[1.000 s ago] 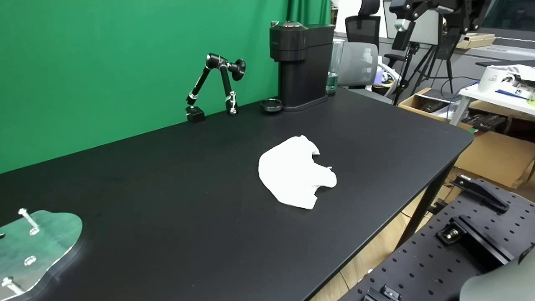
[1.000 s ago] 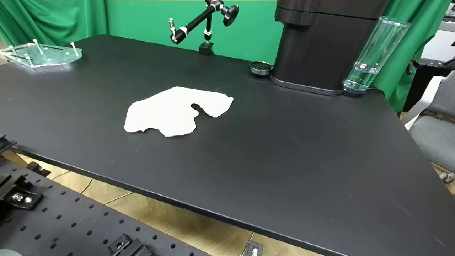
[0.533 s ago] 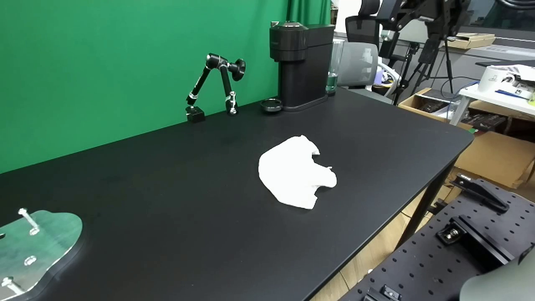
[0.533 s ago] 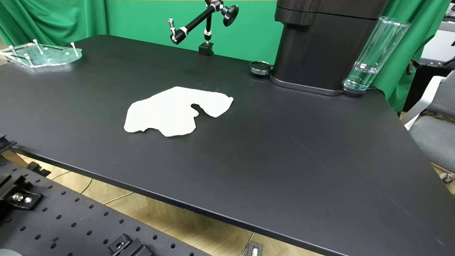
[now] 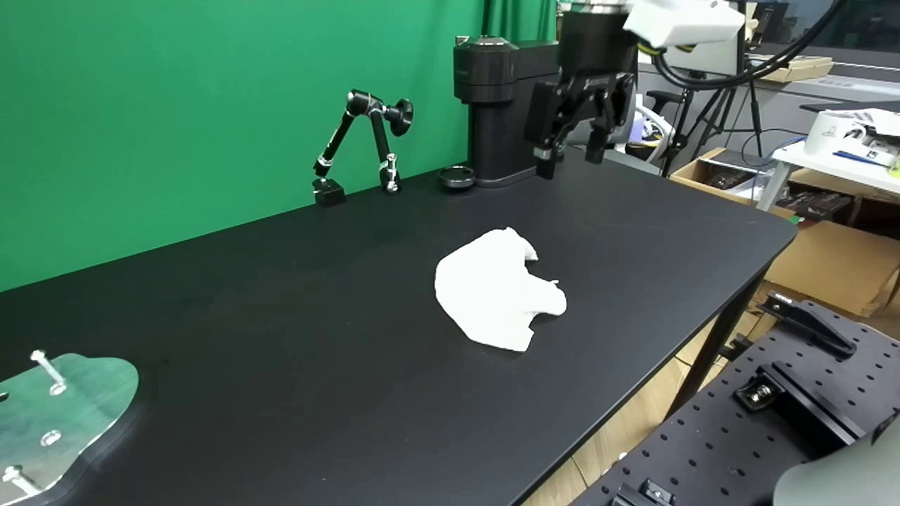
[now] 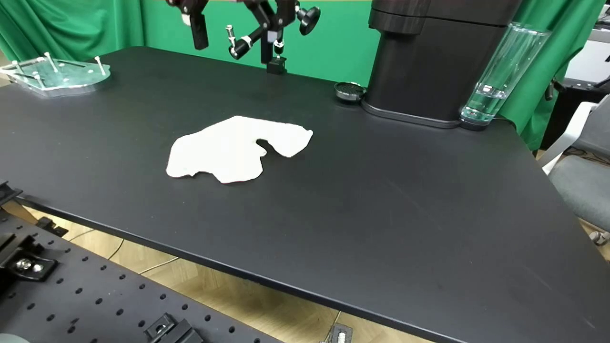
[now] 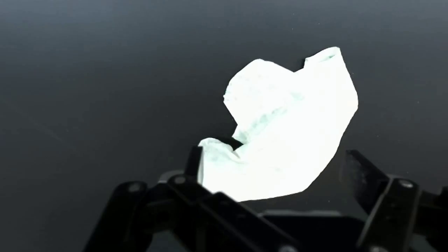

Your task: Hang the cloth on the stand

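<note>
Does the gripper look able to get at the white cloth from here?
Probably yes: the open gripper hangs over the black table, and in the wrist view nothing stands between it and the white cloth.

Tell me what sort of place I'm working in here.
Most likely a robotics lab or workshop: a perforated mounting plate sits beside the black table, a green backdrop runs behind it, and an office chair stands beyond the table's end.

A black table [image 5: 281,337] carries a rumpled white cloth [image 5: 492,292], apart from the rest. Near its back edge are a jointed stand [image 5: 380,133], a coffee machine [image 5: 496,109] and, just beside the machine, a small round dish [image 6: 350,93]. A clear pegged plate [image 6: 69,78] lies toward one end.
</note>
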Controlling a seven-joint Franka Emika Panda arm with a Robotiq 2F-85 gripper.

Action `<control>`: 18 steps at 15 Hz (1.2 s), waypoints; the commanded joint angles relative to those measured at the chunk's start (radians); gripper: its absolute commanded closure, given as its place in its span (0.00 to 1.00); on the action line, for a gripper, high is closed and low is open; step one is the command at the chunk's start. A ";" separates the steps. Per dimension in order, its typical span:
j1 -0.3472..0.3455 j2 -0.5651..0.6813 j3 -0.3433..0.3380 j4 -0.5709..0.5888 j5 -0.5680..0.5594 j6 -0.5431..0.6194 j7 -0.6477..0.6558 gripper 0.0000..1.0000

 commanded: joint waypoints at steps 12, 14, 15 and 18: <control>-0.004 0.318 0.053 0.084 -0.055 0.154 0.082 0.00; -0.002 0.360 0.055 0.087 -0.032 0.200 0.098 0.00; -0.001 0.384 0.057 0.090 -0.024 0.231 0.109 0.00; -0.001 0.448 0.058 0.104 -0.005 0.294 0.140 0.00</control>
